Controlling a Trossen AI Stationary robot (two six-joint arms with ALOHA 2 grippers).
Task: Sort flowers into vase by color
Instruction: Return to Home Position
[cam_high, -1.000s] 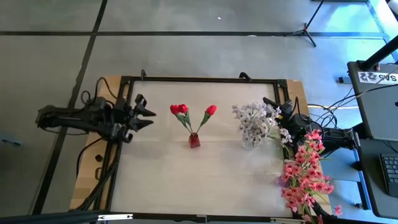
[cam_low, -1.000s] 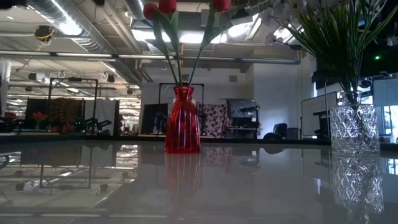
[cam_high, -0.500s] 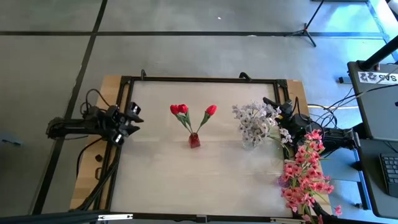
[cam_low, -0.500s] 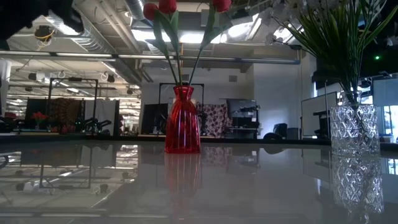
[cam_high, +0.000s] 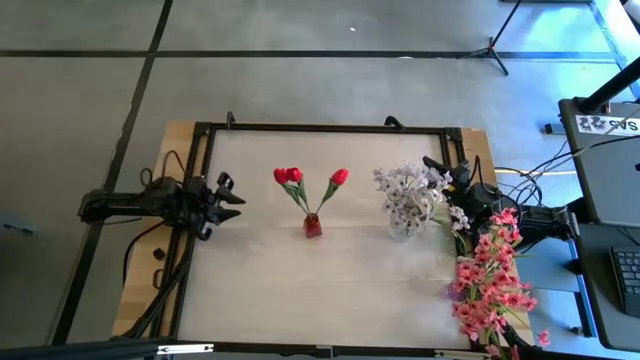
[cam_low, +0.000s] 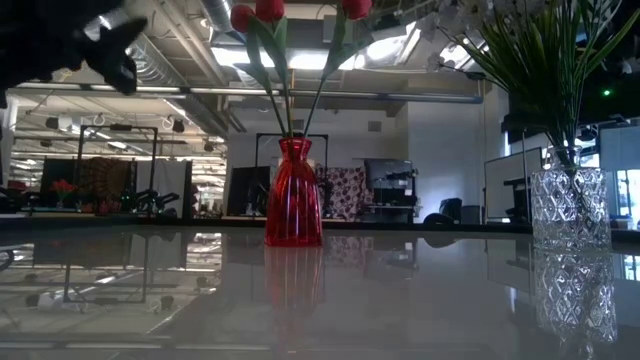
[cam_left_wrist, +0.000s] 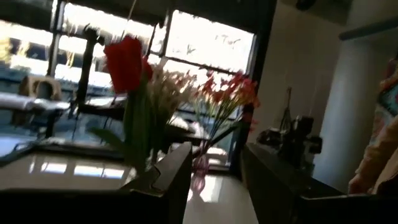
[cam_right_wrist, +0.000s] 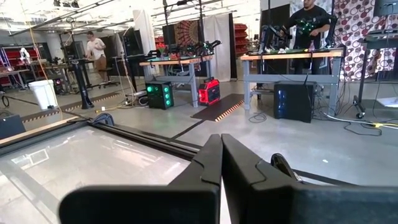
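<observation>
On table (cam_high: 260, 290), three red tulips (cam_high: 293, 175), one red vase (cam_low: 293, 195), one clear vase (cam_low: 569, 208)

Tripod (cam_high: 494, 50) on the floor (cam_high: 300, 85) — keyboard (cam_high: 627, 268) on a side desk (cam_high: 598, 215)

A white label (cam_high: 608, 124) lies on the dark desk (cam_high: 600, 180) just right of the table (cam_high: 330, 285), beside the table's far right corner. Its large dark characters look like "SAS". The smaller marks before them are too small to make out. Nothing else in the high, low or wrist views carries writing, a brand or a number that can be read.
</observation>
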